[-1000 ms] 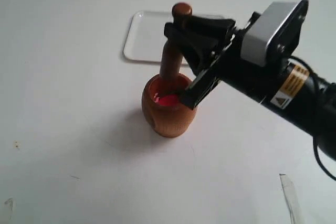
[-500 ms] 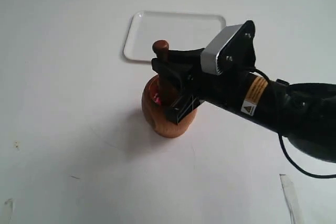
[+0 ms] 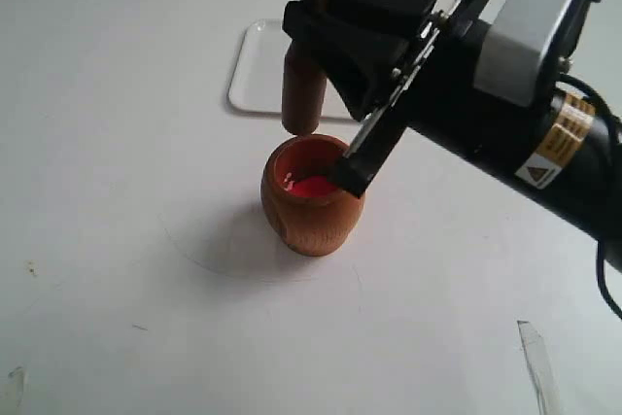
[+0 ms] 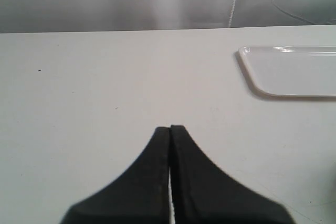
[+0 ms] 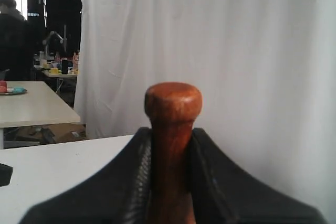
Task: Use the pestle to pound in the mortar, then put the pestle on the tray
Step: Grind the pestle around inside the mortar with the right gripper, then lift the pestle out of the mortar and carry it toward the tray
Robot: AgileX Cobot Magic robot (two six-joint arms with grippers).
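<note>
Now, right claw [image 3: 313, 31] pinches the pestle [image 3: 302, 94] just under its knob. The thick end hangs free above the mortar [image 3: 309, 211], clear of the mouth and apparently toward the far rim, though depth is hard to judge from the exterior view. Left claw [image 4: 170, 129] is pressed together on nothing, low over the table [image 3: 117, 191] and not at the mortar, so nothing steadies the cup. Main risk: a downstroke off centre would strike the rim and tip or skid the mortar, spilling the red stuff [image 3: 311, 185]. Second risk: the grip is high and narrow, so the pestle could pivot or slide between the fingers on impact. Third: one finger's lower edge overlaps the mouth in the exterior view and may catch the rim on the way to the tray [image 3: 255, 75], which lies beyond the mortar.
</note>
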